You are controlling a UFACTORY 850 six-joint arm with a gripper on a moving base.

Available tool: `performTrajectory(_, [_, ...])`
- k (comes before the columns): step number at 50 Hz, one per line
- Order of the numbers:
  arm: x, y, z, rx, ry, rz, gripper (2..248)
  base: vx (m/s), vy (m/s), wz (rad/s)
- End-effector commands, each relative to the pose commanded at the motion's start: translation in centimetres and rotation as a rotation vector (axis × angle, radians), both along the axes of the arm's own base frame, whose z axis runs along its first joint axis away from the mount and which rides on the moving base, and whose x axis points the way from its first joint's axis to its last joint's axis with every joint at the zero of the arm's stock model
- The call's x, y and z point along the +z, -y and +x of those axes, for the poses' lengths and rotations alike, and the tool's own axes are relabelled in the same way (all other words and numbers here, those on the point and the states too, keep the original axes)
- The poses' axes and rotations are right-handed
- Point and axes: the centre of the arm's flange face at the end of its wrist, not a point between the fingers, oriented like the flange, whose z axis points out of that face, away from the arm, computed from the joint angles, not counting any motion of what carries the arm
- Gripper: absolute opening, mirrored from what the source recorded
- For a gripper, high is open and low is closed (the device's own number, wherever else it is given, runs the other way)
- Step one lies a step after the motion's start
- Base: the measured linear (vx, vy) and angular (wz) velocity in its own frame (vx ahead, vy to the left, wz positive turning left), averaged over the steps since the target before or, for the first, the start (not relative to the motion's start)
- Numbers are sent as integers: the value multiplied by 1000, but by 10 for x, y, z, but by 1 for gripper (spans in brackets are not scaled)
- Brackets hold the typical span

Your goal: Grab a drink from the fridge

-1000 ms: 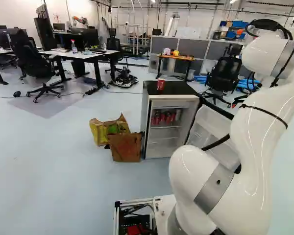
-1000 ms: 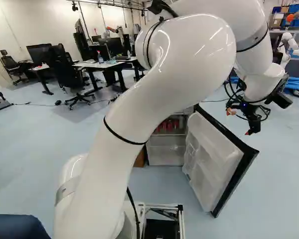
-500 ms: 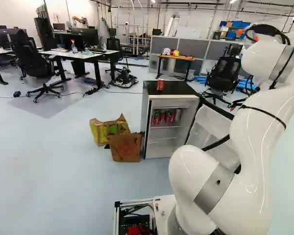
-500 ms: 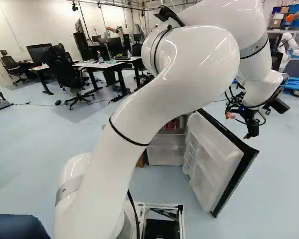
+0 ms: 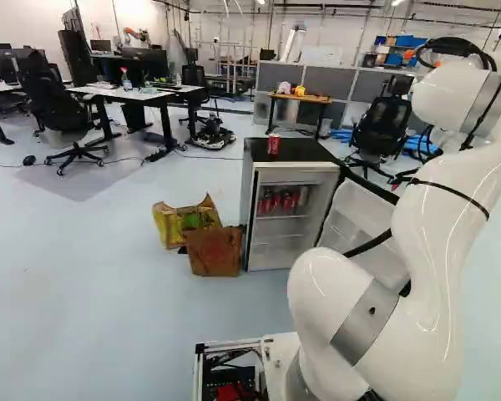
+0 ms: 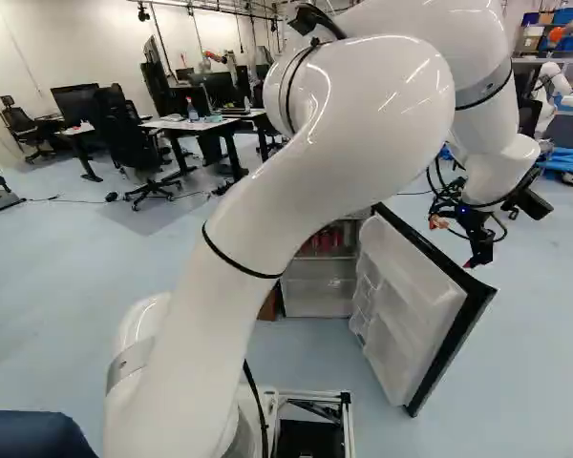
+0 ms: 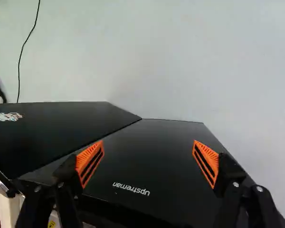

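In the right base view my gripper (image 6: 454, 243) hangs beyond the door's free edge, fingers apart. The wrist view shows the gripper (image 7: 148, 164) open, its orange pads wide apart over a black panel (image 7: 152, 152) with white print; nothing is between them. A second black panel (image 7: 52, 128) adjoins it. In the left base view the fridge (image 5: 249, 217) stands with its door (image 5: 359, 209) swung wide. Red cans (image 5: 280, 199) sit on an upper shelf, and one red can (image 5: 273, 144) stands upright on the black top. My arm hides part of the door there.
A brown cardboard box (image 5: 215, 251) and a yellow one (image 5: 184, 219) lie beside the fridge. The open door (image 6: 406, 301) juts towards the base. Desks (image 5: 138, 93) and a black chair (image 5: 382, 125) stand farther back. Another robot (image 6: 552, 93) is at the far right.
In the right base view the gripper has moved slightly down and left, closer to the door's free edge. My arm's upper part has shifted a little. The base, fridge and cans have stayed put.
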Motion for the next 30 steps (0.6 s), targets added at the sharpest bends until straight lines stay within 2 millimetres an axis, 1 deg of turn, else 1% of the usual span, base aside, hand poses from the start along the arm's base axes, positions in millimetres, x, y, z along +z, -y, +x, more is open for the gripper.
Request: performTrajectory(30, [1, -30, -18, 1, -22, 34, 247, 0, 0, 0])
